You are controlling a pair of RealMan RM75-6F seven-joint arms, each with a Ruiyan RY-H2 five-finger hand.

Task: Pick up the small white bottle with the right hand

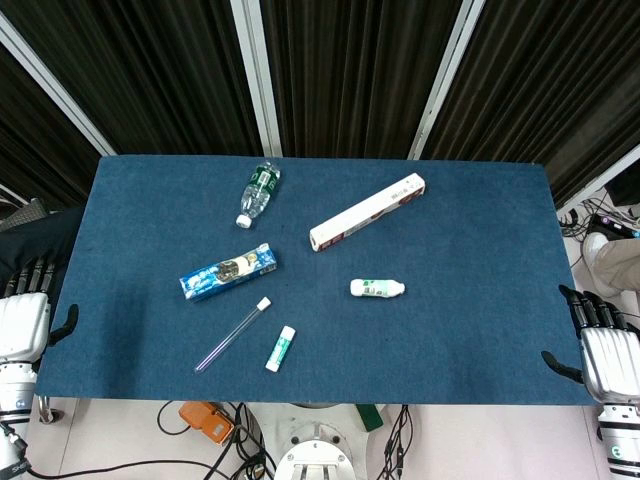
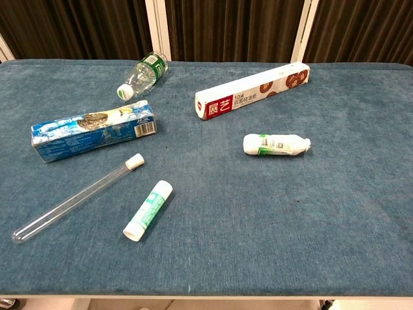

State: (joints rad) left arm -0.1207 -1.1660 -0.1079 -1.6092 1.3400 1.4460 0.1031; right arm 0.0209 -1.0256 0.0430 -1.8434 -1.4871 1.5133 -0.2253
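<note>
The small white bottle [image 1: 377, 288] [image 2: 276, 144] lies on its side on the blue table [image 1: 480, 330], right of centre, its green label showing and its cap pointing right. My right hand [image 1: 603, 350] rests off the table's right edge, fingers extended and apart, holding nothing, well to the right of the bottle. At the left edge my left hand [image 1: 24, 318] is likewise empty, with its fingers straight. Neither hand shows in the chest view.
A clear water bottle [image 1: 258, 192] lies at the back. A long white box with a red end [image 1: 367, 211] sits just behind the white bottle. A blue toothpaste box [image 1: 228, 272], a test tube [image 1: 233, 334] and a white-green stick [image 1: 281, 348] lie to the left.
</note>
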